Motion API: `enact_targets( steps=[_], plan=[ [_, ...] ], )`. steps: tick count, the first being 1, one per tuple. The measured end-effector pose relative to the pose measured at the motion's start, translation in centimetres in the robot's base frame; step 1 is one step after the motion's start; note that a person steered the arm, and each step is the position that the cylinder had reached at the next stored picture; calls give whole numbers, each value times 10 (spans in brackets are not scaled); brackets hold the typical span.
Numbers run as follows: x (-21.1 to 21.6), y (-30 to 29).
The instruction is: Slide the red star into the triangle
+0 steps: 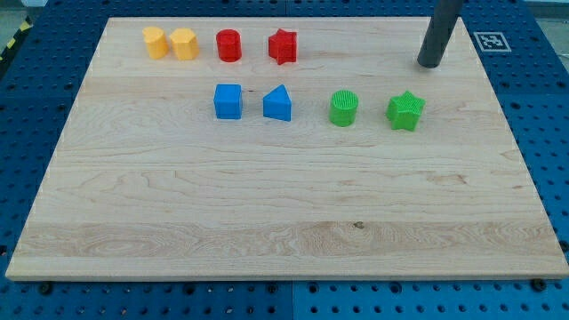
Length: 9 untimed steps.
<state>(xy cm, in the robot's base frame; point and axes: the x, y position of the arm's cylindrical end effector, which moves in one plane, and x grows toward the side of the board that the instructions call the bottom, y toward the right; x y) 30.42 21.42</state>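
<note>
The red star [283, 46] lies near the view's top, centre. The blue triangle [277, 104] lies just below it, a short gap apart. My tip [429, 64] is the lower end of a dark rod at the view's upper right. It stands far to the right of the red star and above the green star [405, 111], touching no block.
A red cylinder [229, 45] sits left of the red star. Two yellow blocks [156, 42] [184, 44] sit at the top left. A blue cube [228, 101] lies left of the triangle. A green cylinder [343, 108] lies right of it. The wooden board [284, 222] rests on a blue pegboard.
</note>
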Motion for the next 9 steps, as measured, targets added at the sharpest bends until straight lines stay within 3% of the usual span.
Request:
enact_targets(
  steps=[7, 8, 9],
  plan=[
    [-1, 17],
    [0, 7],
    [3, -47]
  ],
)
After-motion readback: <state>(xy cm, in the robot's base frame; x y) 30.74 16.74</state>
